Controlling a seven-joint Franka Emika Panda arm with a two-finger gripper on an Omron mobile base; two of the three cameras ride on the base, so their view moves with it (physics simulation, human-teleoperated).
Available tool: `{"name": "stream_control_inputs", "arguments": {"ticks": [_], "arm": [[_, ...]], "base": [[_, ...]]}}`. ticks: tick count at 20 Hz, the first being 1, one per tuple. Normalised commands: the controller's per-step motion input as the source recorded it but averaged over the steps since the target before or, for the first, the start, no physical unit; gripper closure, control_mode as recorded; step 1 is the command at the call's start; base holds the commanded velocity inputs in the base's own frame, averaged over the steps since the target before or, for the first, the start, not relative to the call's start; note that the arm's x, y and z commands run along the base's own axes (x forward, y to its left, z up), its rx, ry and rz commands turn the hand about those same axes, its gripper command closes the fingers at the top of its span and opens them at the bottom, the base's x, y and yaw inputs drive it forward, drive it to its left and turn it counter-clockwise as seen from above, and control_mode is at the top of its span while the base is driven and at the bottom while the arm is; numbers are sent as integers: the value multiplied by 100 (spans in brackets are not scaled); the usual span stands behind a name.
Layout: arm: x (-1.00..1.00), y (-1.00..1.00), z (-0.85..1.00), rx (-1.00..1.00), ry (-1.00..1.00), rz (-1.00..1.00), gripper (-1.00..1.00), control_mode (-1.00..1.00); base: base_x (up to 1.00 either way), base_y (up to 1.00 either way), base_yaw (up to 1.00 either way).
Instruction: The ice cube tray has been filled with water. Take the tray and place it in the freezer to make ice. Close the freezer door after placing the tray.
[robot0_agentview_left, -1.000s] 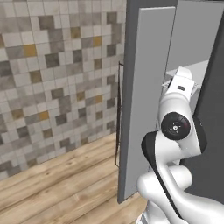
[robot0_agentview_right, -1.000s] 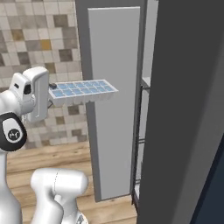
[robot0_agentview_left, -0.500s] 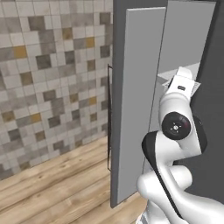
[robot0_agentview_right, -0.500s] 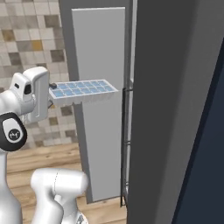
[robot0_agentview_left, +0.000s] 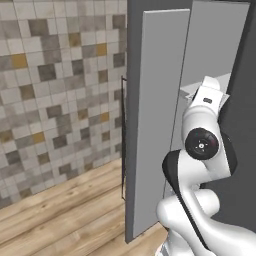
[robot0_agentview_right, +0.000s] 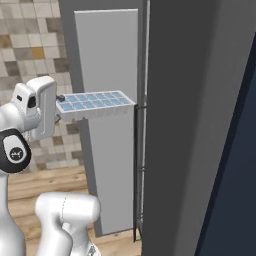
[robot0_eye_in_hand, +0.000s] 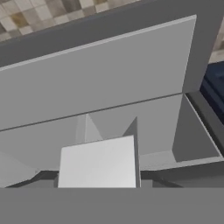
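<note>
Gripping one short end of the ice cube tray (robot0_agentview_right: 95, 105), the gripper (robot0_agentview_right: 59, 106) has its fingers closed on it, though the tips themselves are mostly tucked behind the white hand, so I can only just make out a dark bit at the tray's edge. The tray sticks out level from the hand, its two rows of cells facing up with the water (robot0_agentview_right: 102, 101) showing pale blue and glossy in each one. Its far end reaches toward the freezer (robot0_agentview_right: 200, 125), coming close to the front edge of that tall dark grey cabinet. Behind the tray stands the freezer door (robot0_agentview_right: 107, 60), swung wide open with its lighter grey inner face turned toward the tray. From the left side, the door (robot0_agentview_left: 160, 100) shows the same pale face, with its slim dark handle (robot0_agentview_left: 123, 140) on the side away from the freezer. Beyond the door is a tiled wall (robot0_agentview_left: 55, 90) in greys and ochres, and below it a wooden floor (robot0_agentview_left: 65, 215).
</note>
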Motion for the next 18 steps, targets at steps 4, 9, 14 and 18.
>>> {"name": "stream_control_inputs", "arguments": {"ticks": [4,9,14,18], "arm": [[0,0,0,0,0,0,100,100],[0,0,0,0,0,0,100,100],[0,0,0,0,0,0,100,100],[0,0,0,0,0,0,100,100]], "base": [[43,-11,0],[40,-16,0],[48,-18,0],[52,-12,0]]}}
